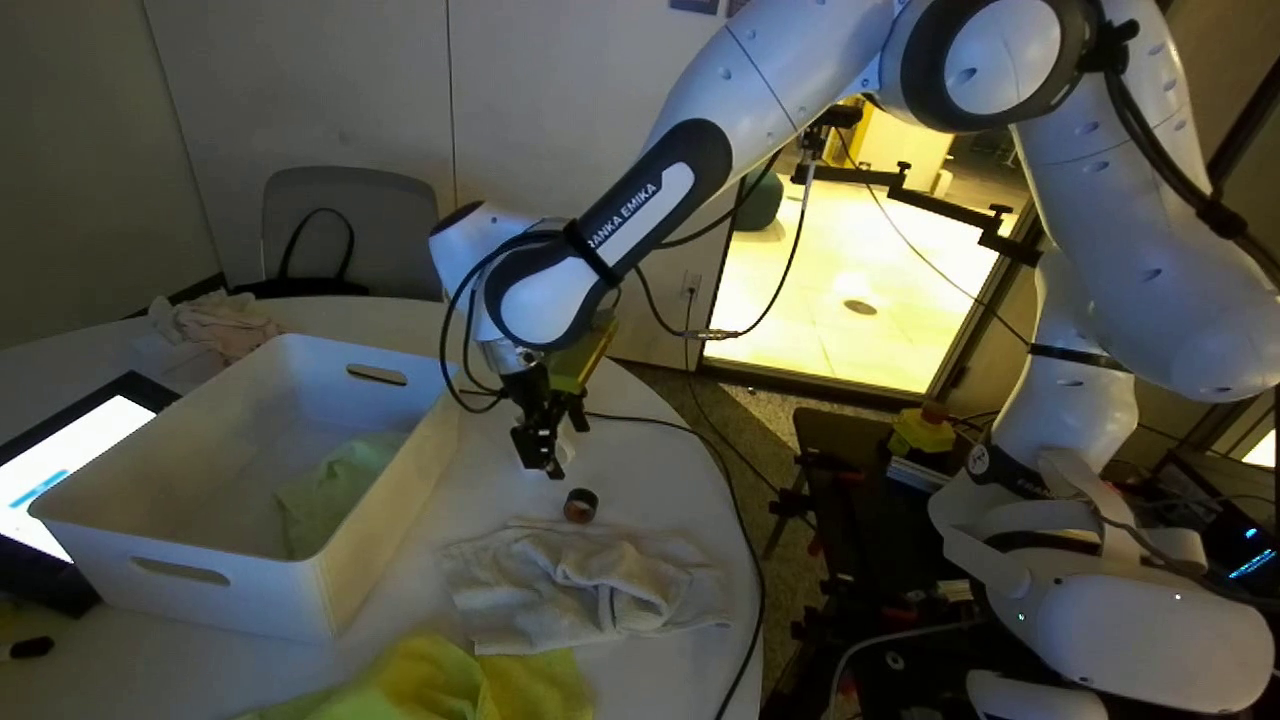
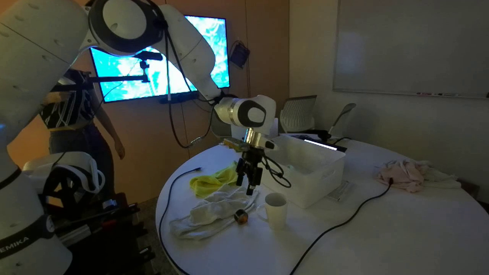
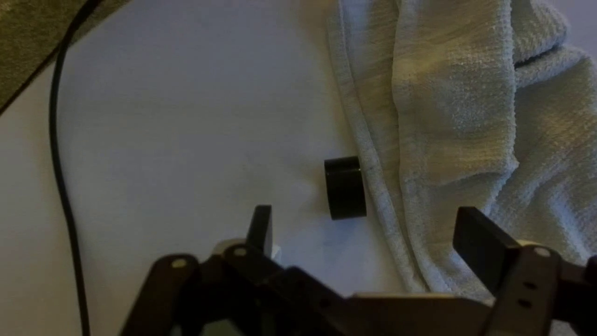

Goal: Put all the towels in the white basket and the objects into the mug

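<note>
The white basket stands on the round table with a pale green towel inside. Outside it, an off-white towel lies crumpled, and a bright yellow towel is beside that one. A small dark cylinder rests on the table at the off-white towel's edge. Upright near the basket is the white mug; my gripper mostly hides it in an exterior view. In the wrist view the gripper is open, its fingers wide apart with nothing held. It hovers above the table near the cylinder.
A tablet with a lit screen sits against the basket's far side. Pinkish and white cloths are heaped by the wall. Black cables run across the table, one along its edge.
</note>
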Available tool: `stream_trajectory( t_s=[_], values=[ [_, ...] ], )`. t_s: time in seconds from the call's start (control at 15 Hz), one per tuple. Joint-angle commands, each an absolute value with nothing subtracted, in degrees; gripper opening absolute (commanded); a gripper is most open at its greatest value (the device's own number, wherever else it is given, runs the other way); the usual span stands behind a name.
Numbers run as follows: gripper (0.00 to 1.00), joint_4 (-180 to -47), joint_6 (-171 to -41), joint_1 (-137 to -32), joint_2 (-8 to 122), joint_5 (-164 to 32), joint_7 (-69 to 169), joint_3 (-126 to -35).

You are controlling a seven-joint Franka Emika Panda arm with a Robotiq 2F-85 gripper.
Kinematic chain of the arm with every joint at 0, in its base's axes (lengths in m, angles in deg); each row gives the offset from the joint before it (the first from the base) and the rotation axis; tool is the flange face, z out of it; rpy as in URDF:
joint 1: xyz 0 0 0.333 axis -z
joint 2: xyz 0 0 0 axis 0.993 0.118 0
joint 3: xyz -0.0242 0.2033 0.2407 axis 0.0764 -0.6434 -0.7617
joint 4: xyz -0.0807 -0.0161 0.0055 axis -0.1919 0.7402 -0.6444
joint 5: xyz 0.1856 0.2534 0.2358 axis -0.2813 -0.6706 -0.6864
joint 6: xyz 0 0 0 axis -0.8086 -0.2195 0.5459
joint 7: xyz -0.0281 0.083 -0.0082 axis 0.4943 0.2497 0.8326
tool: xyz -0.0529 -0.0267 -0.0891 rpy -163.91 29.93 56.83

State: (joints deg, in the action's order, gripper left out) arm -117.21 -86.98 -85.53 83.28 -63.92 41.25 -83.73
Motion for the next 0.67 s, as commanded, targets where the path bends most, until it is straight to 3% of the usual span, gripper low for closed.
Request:
stream_trajectory(
  t_s=[0.0, 0.6],
  values=[
    [1.0, -122.9, -92.8, -86.4, 81.2, -65.9, 39.9, -83.3],
    [1.0, -125.3, -105.1, -90.8, 84.5, -65.3, 30.7, -80.6]
  ],
)
